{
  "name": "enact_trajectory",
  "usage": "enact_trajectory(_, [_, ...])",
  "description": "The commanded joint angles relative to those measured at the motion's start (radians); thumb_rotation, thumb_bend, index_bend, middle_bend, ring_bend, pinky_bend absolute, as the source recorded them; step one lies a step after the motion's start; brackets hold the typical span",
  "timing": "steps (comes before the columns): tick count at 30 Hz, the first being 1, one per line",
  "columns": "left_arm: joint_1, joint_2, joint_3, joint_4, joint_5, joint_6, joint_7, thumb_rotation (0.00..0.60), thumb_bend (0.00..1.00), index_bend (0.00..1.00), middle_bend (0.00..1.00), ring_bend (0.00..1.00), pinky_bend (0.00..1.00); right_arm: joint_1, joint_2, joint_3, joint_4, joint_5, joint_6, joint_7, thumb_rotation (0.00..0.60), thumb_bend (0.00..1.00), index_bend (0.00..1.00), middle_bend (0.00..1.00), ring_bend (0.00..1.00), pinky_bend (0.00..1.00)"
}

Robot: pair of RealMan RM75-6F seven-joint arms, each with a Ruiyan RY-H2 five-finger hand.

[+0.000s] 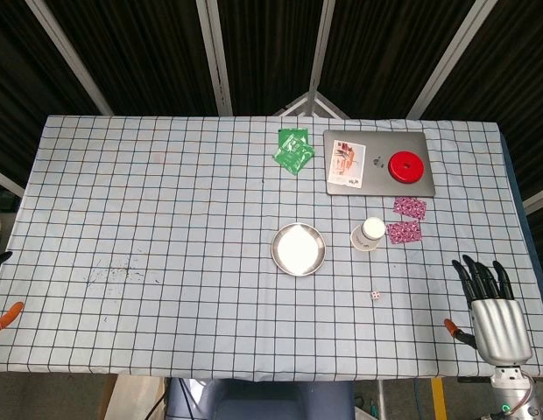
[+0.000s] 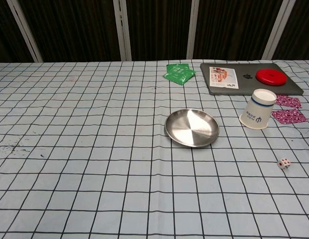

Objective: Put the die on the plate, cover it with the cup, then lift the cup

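Observation:
A small white die point(image 1: 375, 296) point(image 2: 283, 163) lies on the checked cloth, right of and nearer than the steel plate point(image 1: 298, 248) point(image 2: 192, 128), which has nothing in it. A white paper cup point(image 1: 370, 234) point(image 2: 258, 109) stands mouth down just right of the plate. My right hand point(image 1: 495, 306) hovers over the table's front right corner, fingers stretched out and apart, holding nothing, well right of the die. Of my left hand point(image 1: 9, 314) only a dark fingertip and an orange thumb tip show at the left edge, set far apart. Neither hand shows in the chest view.
A grey laptop point(image 1: 379, 163) point(image 2: 249, 77) lies at the back right with a red disc point(image 1: 408, 165) and a card on it. Green packets point(image 1: 293, 150) lie left of it. Pink packets point(image 1: 407, 219) sit just right of the cup.

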Motion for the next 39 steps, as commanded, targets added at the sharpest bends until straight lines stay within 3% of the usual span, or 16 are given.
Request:
enact_trajectory(1, [0.001, 0.002, -0.001, -0.002, -0.002, 0.0, -0.005, 0.6, 0.28, 0.17, 0.0, 0.0, 0.0, 0.002, -0.004, -0.006, 0.0, -0.001, -0.008, -0.002, 0.6, 0.07, 0.13, 0.09, 0.12, 0.0])
enact_trajectory(6, [0.006, 0.009, -0.005, -0.01, -0.001, 0.012, -0.018, 0.6, 0.28, 0.17, 0.0, 0.0, 0.0, 0.007, -0.017, -0.032, -0.011, 0.009, -0.055, 0.022, 0.6, 0.07, 0.2, 0.09, 0.12, 0.0])
enact_trajectory(16, [0.002, 0.018, -0.011, -0.018, 0.001, 0.009, -0.048, 0.6, 0.28, 0.2, 0.0, 0.0, 0.0, 0.038, -0.078, -0.05, 0.018, 0.016, -0.133, 0.039, 0.6, 0.07, 0.23, 0.07, 0.12, 0.0])
enact_trajectory(24, [0.003, 0.013, -0.019, -0.017, -0.006, 0.013, -0.039, 0.6, 0.28, 0.2, 0.0, 0.0, 0.0, 0.121, -0.143, -0.017, 0.082, 0.091, -0.285, 0.022, 0.6, 0.07, 0.26, 0.07, 0.12, 0.0])
enact_trajectory(29, [0.0, 0.008, -0.016, -0.017, -0.001, 0.005, -0.024, 0.6, 0.28, 0.2, 0.0, 0.0, 0.0, 0.176, -0.196, 0.01, 0.125, 0.147, -0.37, -0.004, 0.6, 0.13, 0.29, 0.07, 0.12, 0.0])
enact_trajectory(39, [0.003, 0.008, -0.021, -0.014, -0.011, 0.003, -0.025, 0.6, 0.28, 0.2, 0.0, 0.0, 0.0, 0.262, -0.288, 0.06, 0.185, 0.21, -0.45, -0.085, 0.6, 0.21, 0.34, 0.07, 0.12, 0.0])
